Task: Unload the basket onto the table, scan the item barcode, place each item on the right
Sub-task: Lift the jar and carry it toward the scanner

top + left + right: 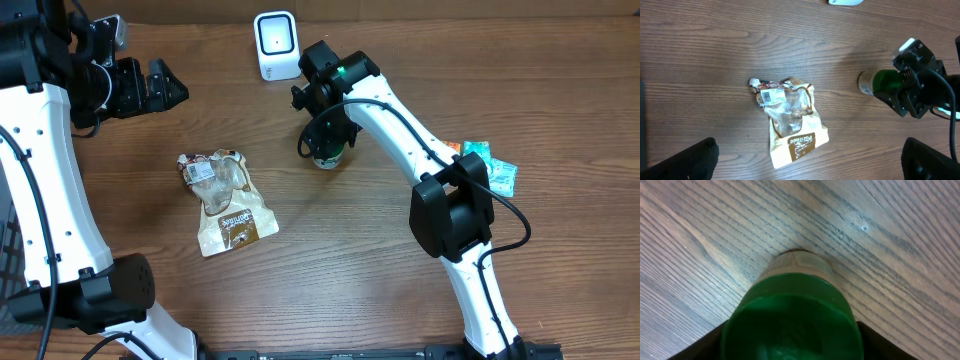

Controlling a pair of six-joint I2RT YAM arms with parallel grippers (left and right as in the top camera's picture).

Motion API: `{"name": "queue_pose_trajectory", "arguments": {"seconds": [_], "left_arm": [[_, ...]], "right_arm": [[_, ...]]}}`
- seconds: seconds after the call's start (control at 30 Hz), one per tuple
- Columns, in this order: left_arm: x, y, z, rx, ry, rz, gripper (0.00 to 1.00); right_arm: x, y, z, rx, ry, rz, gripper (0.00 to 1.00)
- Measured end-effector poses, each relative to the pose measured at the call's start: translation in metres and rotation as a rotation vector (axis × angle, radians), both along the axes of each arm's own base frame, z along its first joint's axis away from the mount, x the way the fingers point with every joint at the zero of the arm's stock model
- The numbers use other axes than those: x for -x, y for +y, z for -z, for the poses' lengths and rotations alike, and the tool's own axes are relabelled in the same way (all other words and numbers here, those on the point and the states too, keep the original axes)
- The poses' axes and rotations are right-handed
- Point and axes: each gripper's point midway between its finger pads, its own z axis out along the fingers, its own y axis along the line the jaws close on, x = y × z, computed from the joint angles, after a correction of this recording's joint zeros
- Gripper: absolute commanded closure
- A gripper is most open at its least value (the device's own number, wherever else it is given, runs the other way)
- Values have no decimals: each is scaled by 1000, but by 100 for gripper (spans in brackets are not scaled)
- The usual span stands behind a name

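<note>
The item, a small bottle with a green cap (792, 320), stands upright on the wooden table (350, 250). My right gripper (792, 347) comes down over it, and both black fingers (879, 344) are closing in on the sides of the cap. From overhead the bottle (327, 157) shows just under the right gripper (325, 140). The left wrist view has the bottle (871, 82) at the right. The white scanner (275, 45) stands at the back edge. My left gripper (170, 88) hangs open and empty at the far left, well above the table.
A crumpled beige snack bag (228, 203) with a barcode label lies left of centre, below the left gripper (810, 162) in its wrist view. Green and orange packets (490, 165) lie at the right, beside the right arm.
</note>
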Motion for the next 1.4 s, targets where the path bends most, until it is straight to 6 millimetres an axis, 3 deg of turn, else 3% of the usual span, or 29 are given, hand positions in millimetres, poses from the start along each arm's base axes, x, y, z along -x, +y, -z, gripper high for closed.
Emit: {"name": "queue_pose_trajectory", "arguments": {"seconds": [0.13,0.37,0.63,0.8,0.97,1.13,1.27,1.4], "left_arm": [[0,0,0,0,0,0,0],[0,0,0,0,0,0,0],[0,0,0,0,0,0,0],[0,0,0,0,0,0,0],[0,0,0,0,0,0,1],[0,0,0,0,0,0,0],[0,0,0,0,0,0,0],[0,0,0,0,0,0,0]], "right_arm": [[0,0,0,-2,1,11,48],[20,11,-13,-92,111,27,48],[39,55,-87,-434,230,-10,50],[44,67,-143,-664,275,-43,51],[40,62,-199,-904,305,-60,51],[32,45,-236,-1112,360,-50,52],[23,30,-247,-1183,368,-30,52],[17,24,-246,-1179,346,-21,53]]}}
